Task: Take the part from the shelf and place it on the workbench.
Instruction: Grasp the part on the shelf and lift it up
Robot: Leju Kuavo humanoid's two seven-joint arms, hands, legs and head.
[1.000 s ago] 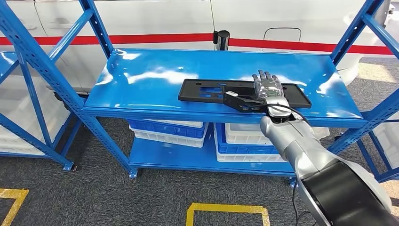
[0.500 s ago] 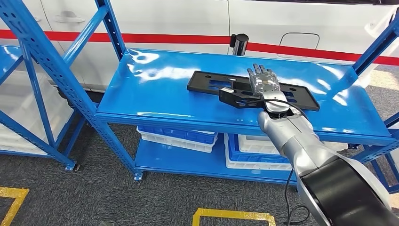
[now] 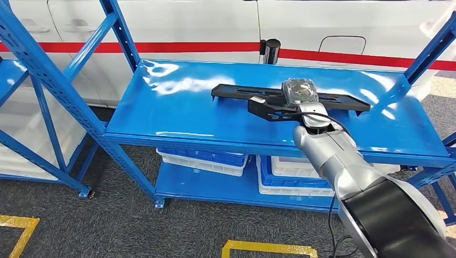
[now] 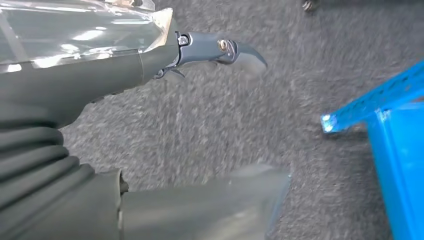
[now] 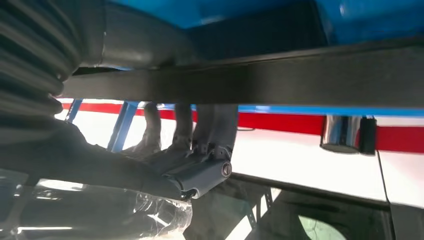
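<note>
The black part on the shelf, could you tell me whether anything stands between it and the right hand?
Nothing does. The right hand grips the black part near its middle, fingers curled over it above the blue shelf. The workbench is out of view, so the way there cannot be judged.

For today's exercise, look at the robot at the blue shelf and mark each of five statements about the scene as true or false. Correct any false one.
1. The right hand holds the long black part. True.
2. The black part lies flat on the lower shelf. False: it is at the top shelf, tilted up on edge in the hand.
3. White and blue bins sit on the lower shelf. True.
4. The left hand grips a bin. False: the left wrist view shows it over grey carpet, holding nothing, its fingers apart.
5. A white vehicle with a red stripe stands behind the shelf. True.
</note>
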